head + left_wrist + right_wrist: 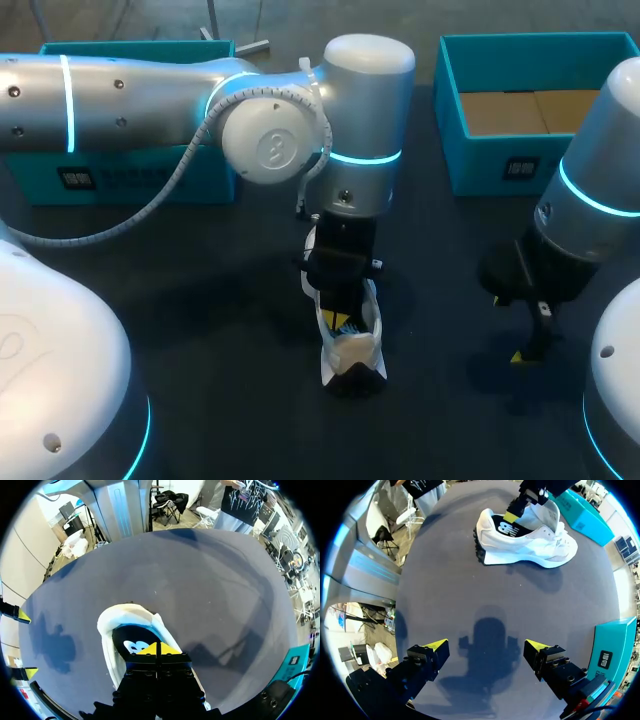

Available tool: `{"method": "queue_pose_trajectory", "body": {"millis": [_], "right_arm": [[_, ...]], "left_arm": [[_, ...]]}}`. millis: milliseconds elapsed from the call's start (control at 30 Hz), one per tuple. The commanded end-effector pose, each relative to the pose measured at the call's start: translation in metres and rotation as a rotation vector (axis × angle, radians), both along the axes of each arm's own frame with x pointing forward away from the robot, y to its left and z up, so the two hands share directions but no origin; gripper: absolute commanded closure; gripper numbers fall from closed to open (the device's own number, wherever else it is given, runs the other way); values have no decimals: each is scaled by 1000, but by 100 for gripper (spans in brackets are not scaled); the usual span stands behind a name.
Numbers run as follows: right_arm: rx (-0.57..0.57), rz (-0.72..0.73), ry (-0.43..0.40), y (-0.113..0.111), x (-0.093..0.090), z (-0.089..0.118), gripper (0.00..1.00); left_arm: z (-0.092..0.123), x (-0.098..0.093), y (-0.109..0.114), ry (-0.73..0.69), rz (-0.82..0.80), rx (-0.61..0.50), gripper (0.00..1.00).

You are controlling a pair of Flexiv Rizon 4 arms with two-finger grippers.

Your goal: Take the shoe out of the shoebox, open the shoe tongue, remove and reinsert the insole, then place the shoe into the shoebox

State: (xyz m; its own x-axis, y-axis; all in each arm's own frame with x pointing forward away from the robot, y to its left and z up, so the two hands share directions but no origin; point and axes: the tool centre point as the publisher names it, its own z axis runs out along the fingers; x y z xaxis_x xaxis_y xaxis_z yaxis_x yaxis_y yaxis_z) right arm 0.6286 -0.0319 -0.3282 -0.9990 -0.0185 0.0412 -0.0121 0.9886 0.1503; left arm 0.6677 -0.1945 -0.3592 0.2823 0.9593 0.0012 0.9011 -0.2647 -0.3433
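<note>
Both tips of your left gripper (156,649) sit pressed together inside the white shoe (111,630) on the table (210,590), over its black insole (125,636); any pinch is hidden. Your right gripper (486,645) gapes wide, well apart from the shoe.

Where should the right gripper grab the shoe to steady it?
Probably the heel. Bring the right gripper down from above, jaws across the heel's two sides. The shoe stands upright on its sole, and the left gripper crowds the opening, while the heel end is clear.
</note>
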Motion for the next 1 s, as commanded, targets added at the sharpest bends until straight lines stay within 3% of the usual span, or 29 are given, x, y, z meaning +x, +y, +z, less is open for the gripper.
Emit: {"method": "queue_pose_trajectory", "body": {"millis": [33,167,500,800,1000], "right_arm": [[-1,0,-2,0,-1,-1,0],[-1,0,-2,0,-1,-1,0],[-1,0,-2,0,-1,-1,0],[-1,0,-2,0,-1,-1,0],[-1,0,-2,0,-1,-1,0]], "left_arm": [[-6,1,-2,10,10,-8,100],[-5,-2,-5,0,13,-9,100],[-28,-10,-9,-25,86,4,100],[17,-5,-8,-54,142,-63,100],[19,-13,-9,-30,82,-22,100]]}}
